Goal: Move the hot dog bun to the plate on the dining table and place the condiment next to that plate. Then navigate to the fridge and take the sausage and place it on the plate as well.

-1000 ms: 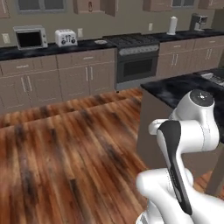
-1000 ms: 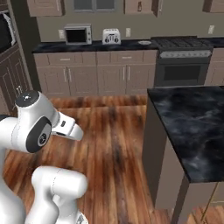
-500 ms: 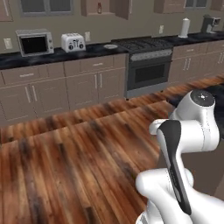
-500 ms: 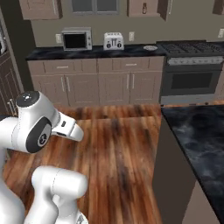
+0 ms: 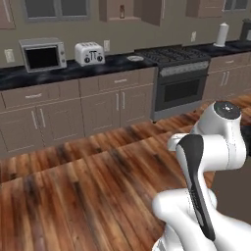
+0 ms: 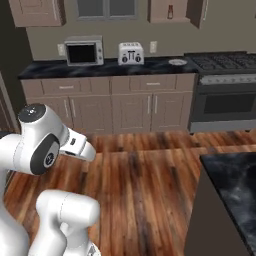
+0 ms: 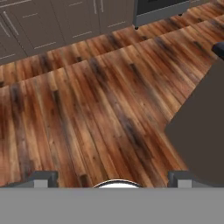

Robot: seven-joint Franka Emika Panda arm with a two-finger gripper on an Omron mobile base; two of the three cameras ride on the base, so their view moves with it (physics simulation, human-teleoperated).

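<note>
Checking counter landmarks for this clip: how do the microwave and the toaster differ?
The microwave is larger and boxy with a dark glass door; the toaster is smaller, rounded and pale all over. The microwave stands further from the stove than the toaster. Both sit on the dark back counter.

— What carries things here?

— A black counter [image 5: 73, 71] along the back wall, above beige cabinets [image 5: 73, 110]. A microwave [image 5: 43, 55] stands on it at the left, with a white toaster [image 5: 89, 53] just beside it. Further right a small plate-like dish [image 5: 135, 58] lies flat, near the stove [image 5: 181, 81].

— And the floor?

— Wood planks [image 7: 87, 109], bare where visible.

— Anything closer?

— A dark marbled island top [image 6: 237, 192] at the right base view's lower right; its visible part is bare.
</note>
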